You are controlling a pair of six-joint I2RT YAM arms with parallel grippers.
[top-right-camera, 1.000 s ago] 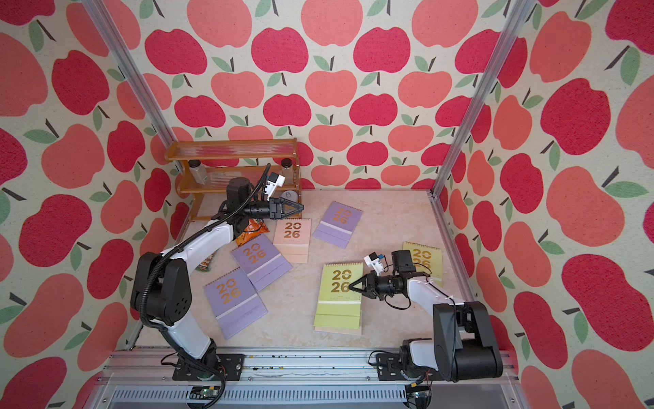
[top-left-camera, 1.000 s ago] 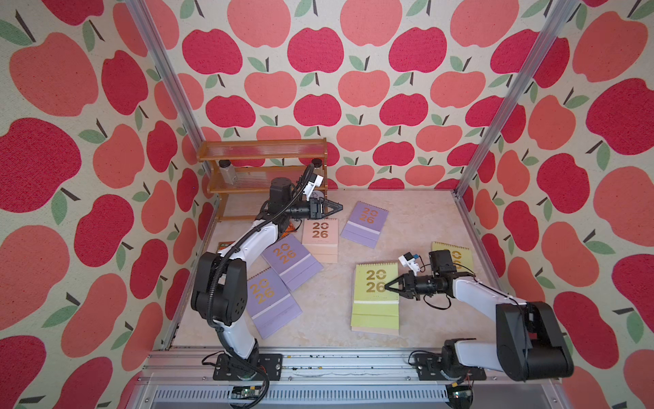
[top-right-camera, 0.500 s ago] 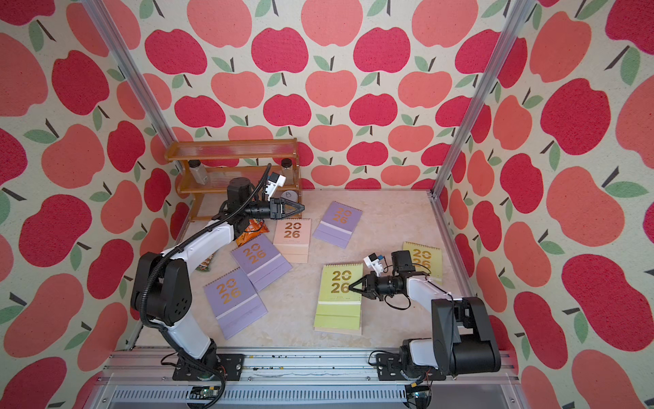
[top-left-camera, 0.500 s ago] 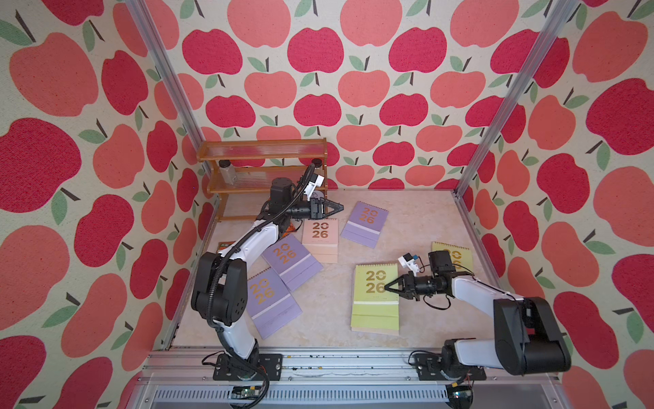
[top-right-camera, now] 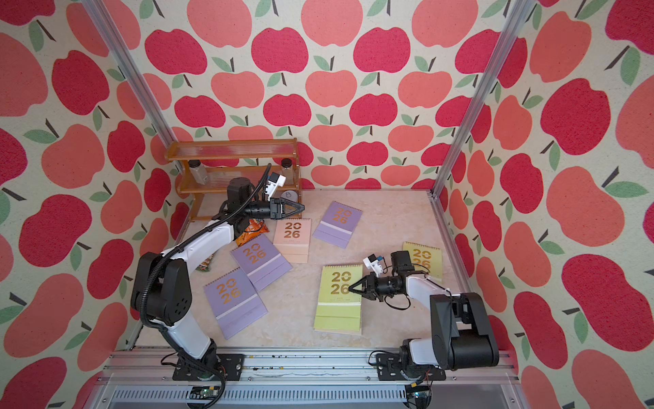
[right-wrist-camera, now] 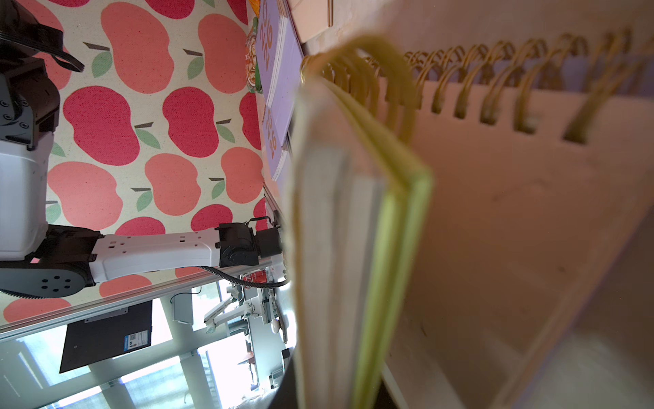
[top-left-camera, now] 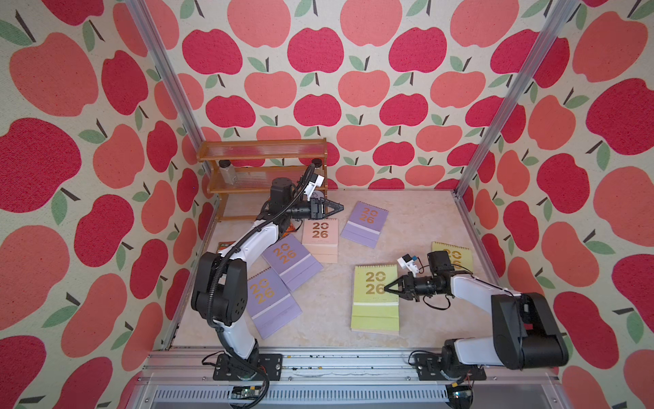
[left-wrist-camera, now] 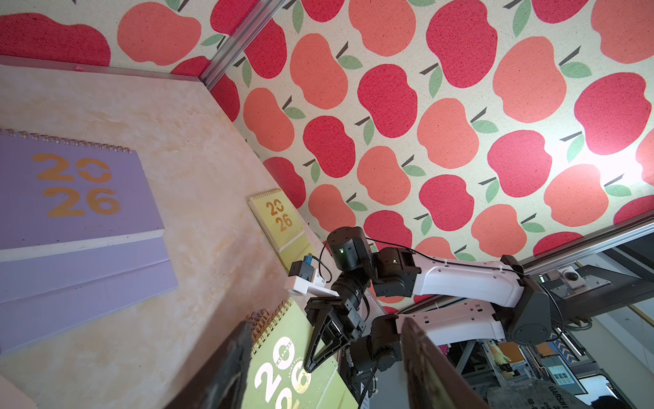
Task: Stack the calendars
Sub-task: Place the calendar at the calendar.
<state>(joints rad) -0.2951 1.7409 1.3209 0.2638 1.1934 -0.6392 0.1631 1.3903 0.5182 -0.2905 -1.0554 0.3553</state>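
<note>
Right claw (top-left-camera: 386,287): jaws pinched tight on the side edge of a yellow-green spiral-bound desk calendar (top-left-camera: 375,301) with gold "2026" numerals, level with the "26". The calendar is held up over a pale pink one and a lilac one and stretches away ahead of the claw tips. In the right wrist view its cover and page edges (right-wrist-camera: 389,248) run down between the fingers, blurred, with gold rings along the bound edge.

Behind this claw, partly under the wrist, is a second yellow-green calendar (top-left-camera: 460,255), close to the side wall.

Left claw (top-left-camera: 339,209): raised above the desk, fingers (left-wrist-camera: 226,368) well apart, nothing between them. Below it is the bound edge of a pale pink calendar (top-left-camera: 320,237). Just past the tips lies a lilac calendar (top-left-camera: 364,225), flat, just beside the pink one.

Back along the left arm are two more lilac calendars (top-left-camera: 290,262) (top-left-camera: 270,301), corners meeting. I cannot tell which is on top.

An orange snack packet (top-right-camera: 253,230) shows under the left wrist. A wooden rack (top-left-camera: 262,155) stands behind the left claw.
</note>
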